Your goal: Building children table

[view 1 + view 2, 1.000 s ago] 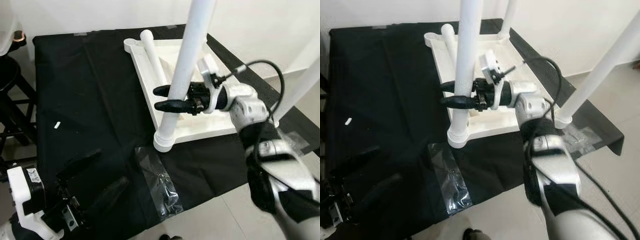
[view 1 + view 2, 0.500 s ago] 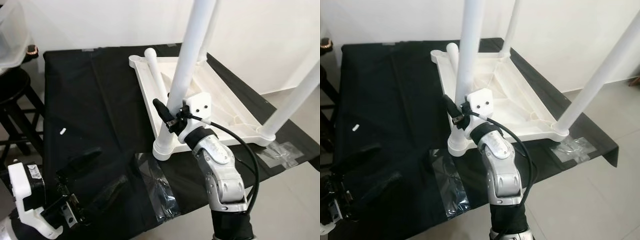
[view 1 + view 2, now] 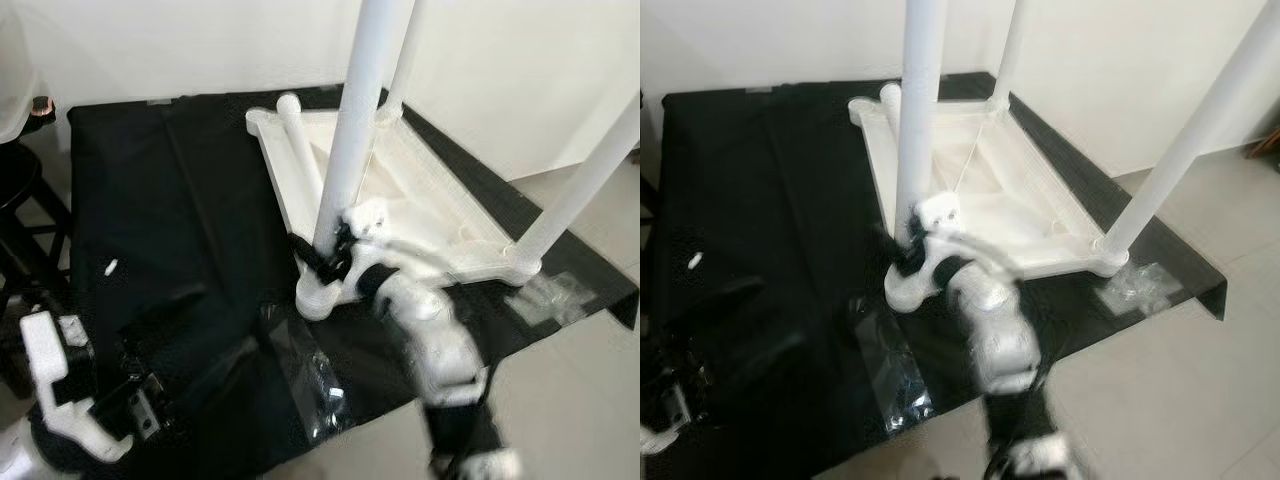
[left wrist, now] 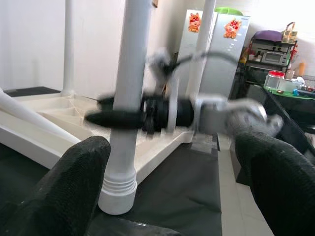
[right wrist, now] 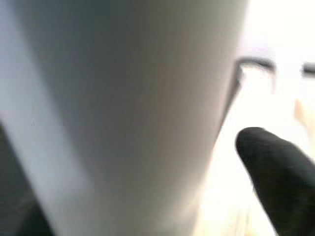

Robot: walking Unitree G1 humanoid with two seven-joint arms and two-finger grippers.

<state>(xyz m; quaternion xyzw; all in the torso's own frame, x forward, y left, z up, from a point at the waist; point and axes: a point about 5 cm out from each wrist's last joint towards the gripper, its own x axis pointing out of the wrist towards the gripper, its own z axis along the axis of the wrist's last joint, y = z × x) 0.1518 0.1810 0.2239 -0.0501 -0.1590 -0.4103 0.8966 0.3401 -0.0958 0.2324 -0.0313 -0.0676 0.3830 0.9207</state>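
Note:
A white table top (image 3: 430,200) lies upside down on the black-covered table (image 3: 160,190). Three white legs stand up from its corners, and a loose leg (image 3: 300,140) lies along its left rim. My right gripper (image 3: 318,258) is open around the near table leg (image 3: 352,140), low down, just above its threaded base (image 3: 318,297). The right wrist view shows that table leg (image 5: 123,113) very close, with one black finger (image 5: 275,177) beside it. My left gripper (image 3: 200,340) hovers open at the table's near left corner, its fingers (image 4: 74,191) pointing at the near table leg (image 4: 129,88) from some way off.
A clear plastic bag (image 3: 320,385) of small hardware lies on the cloth near the front edge, and another bag (image 3: 548,290) lies by the right leg (image 3: 585,185). A dark stool (image 3: 15,190) stands to the left. A small white scrap (image 3: 108,268) rests on the cloth.
The camera has shifted. My right arm has swung from the leg's right side round to its near side, with the gripper staying around the leg and sliding lower. The left gripper has kept still.

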